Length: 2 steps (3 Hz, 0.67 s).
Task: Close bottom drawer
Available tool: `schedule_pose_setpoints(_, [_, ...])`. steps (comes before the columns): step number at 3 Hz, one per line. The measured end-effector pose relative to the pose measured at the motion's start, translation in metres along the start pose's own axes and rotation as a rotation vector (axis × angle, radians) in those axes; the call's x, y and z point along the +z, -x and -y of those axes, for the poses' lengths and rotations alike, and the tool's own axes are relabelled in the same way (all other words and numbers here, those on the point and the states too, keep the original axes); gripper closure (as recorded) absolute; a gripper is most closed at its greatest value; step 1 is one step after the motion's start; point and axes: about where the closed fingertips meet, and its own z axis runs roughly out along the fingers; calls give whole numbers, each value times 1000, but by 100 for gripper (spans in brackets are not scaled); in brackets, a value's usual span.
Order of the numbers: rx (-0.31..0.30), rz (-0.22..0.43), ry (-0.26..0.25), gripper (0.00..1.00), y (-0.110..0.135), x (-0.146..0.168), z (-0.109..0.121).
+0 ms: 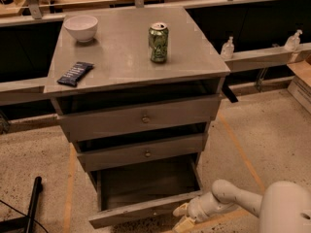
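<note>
- Bottom drawer [146,210] pulled out, lowest of 3 in grey cabinet [141,118]
- gripper [182,217] low at drawer front's right end; jaws spread
- cabinet top: bowl [80,27], can [158,42], dark packet [75,74]; speckled floor [262,130]

Noted on grey cabinet top [121,57]: white bowl [81,27] upper left, green can [159,42] upright near centre, dark snack packet [75,73] flat at left edge. On ledge at right: two small bottles [227,47], well apart. Lower left: black pole [33,203]. Gripper [183,217] at bottom, right of centre.
</note>
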Motion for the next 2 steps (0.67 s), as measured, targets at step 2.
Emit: schedule_pose_setpoints(2, [-41, 60, -89, 93, -6, 17, 40])
